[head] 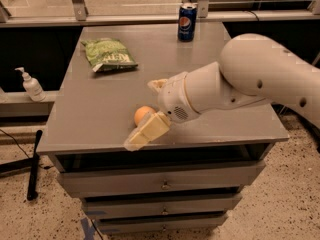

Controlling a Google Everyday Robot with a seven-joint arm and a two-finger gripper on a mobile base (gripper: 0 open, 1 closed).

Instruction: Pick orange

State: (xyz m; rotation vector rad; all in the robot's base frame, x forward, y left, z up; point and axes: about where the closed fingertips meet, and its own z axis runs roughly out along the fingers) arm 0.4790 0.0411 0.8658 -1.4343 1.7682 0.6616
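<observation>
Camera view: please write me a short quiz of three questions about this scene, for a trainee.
1. True or false: the soda can stands near the far edge of the table.
2. The pincer, low over the table's near edge, is closest to: A) the soda can, B) the orange, C) the green bag.
3. Is the pincer open or shut?
Key: 1 true; 2 B; 3 open.
</observation>
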